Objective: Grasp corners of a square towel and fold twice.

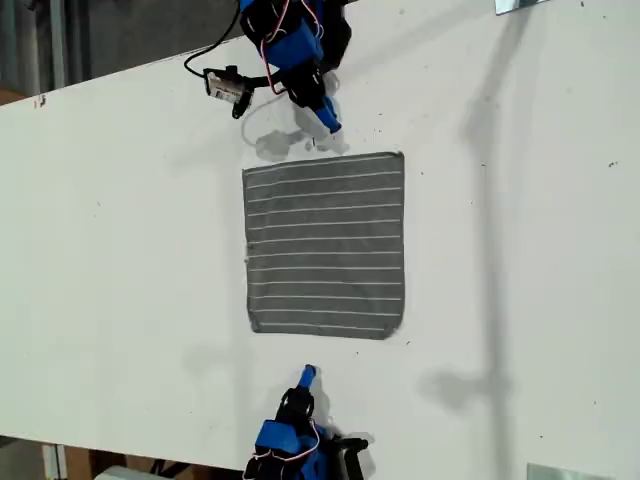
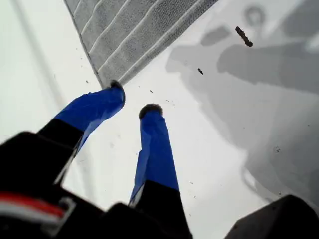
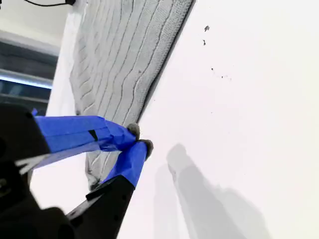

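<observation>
The grey striped towel [image 1: 325, 245] lies flat and spread out on the white table [image 1: 120, 260]. My first gripper [image 1: 326, 124] hovers just beyond the towel's far edge, at the top of the exterior view. In its wrist view it [image 2: 133, 99] is open, one fingertip [image 2: 115, 88] right at a hemmed corner [image 2: 105, 79] of the towel [image 2: 129, 30], with nothing between the fingers. My second gripper [image 1: 308, 376] sits a short way off the towel's near edge at the bottom of the exterior view. It [image 3: 140, 138] is shut and holds nothing, with the towel [image 3: 124, 64] stretching away beside it.
A small black and white module [image 1: 226, 86] with a black cable is mounted on the left side of the first arm in the exterior view. Metal plates [image 1: 520, 5] [image 1: 572, 472] show at that view's right corners. A small dark screw-like piece [image 2: 244, 36] lies on the table.
</observation>
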Action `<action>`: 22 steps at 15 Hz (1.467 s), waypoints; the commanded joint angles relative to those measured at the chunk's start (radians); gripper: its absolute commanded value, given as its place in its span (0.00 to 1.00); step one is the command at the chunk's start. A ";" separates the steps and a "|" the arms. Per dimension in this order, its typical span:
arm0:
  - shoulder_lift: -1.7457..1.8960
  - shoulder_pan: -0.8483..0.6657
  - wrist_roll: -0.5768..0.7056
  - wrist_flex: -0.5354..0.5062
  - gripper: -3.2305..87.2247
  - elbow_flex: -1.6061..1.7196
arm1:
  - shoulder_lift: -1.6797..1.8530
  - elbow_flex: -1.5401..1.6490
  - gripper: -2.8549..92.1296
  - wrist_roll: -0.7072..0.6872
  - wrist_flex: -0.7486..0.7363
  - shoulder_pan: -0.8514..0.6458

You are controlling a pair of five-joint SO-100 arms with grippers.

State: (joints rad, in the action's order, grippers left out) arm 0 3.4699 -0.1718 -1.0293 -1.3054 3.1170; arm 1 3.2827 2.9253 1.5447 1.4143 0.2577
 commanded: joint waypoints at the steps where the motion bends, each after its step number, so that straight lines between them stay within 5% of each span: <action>1: 0.006 -0.023 0.009 0.005 0.04 0.005 | 0.002 -0.031 0.16 -0.014 0.009 -0.009; 2: 0.006 0.008 -0.023 0.005 0.04 0.005 | 0.002 -0.031 0.16 -0.014 0.009 -0.011; 3: 0.006 0.075 -0.305 0.003 0.04 0.005 | 0.002 -0.031 0.16 -0.014 0.009 -0.011; 5: 0.006 0.244 -0.676 0.003 0.07 0.005 | 0.002 -0.031 0.16 -0.014 0.009 -0.012; 6: 0.006 0.244 -0.531 0.035 0.14 0.005 | 0.002 -0.031 0.16 -0.014 0.009 -0.034; 8: 0.006 0.172 -0.419 0.101 0.11 0.003 | 0.003 -0.057 0.16 0.000 0.002 -0.138; 10: 0.008 0.141 -0.591 0.103 0.17 0.002 | 0.009 -0.049 0.03 0.058 0.002 -0.207; 11: 0.008 0.117 -0.506 0.147 0.22 0.000 | 0.003 -0.005 0.03 0.107 -0.023 -0.190; 12: 0.008 0.058 -0.611 0.098 0.22 0.000 | -0.029 -0.006 0.03 0.160 -0.044 -0.178; 15: 0.006 -0.017 -0.488 0.179 0.22 0.005 | 0.003 -0.017 0.08 0.184 -0.084 -0.163; 16: 0.003 -0.054 -0.453 0.198 0.25 0.005 | -0.035 -0.020 0.16 0.054 -0.235 -0.175; 18: -0.107 -0.115 -0.440 0.144 0.26 -0.067 | -0.400 -0.268 0.23 -0.141 -0.225 -0.230; 22: -1.233 -0.063 -0.390 0.209 0.27 -0.591 | -1.453 -0.756 0.35 -0.169 -0.238 0.008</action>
State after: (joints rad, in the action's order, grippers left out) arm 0 2.7228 -0.2577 -1.4312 -1.1213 2.7474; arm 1 2.1399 2.3209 1.3790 1.1796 0.1718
